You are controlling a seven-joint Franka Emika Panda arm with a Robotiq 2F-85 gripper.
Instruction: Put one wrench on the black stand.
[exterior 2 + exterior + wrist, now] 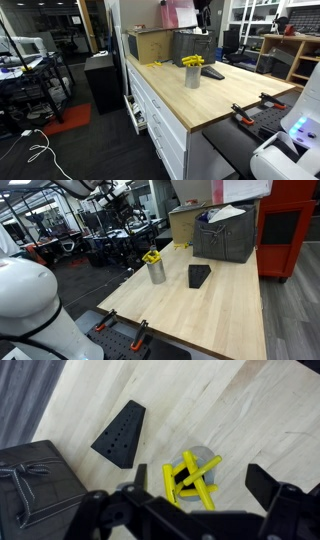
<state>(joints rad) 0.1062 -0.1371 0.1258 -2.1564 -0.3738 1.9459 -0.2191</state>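
Several yellow wrenches [188, 480] stand bunched in a silver cup [204, 458], seen from straight above in the wrist view. My gripper [200, 500] hangs above the cup, open and empty, with one finger on each side. The black stand [120, 434] lies on the wooden table up and left of the cup, with nothing on it. In both exterior views the cup [157, 272] [192, 77] holds the wrenches [151, 256] [194, 62], with the stand [199, 275] [212, 72] beside it.
A big grey fabric bag [225, 235] [35, 480] and a cardboard box [187, 225] stand at the back of the table [200, 315]. A loose yellow piece [152, 65] lies near the cardboard box. Clamps [140, 330] grip the table's front edge. A red cabinet [290, 230] stands beside the table.
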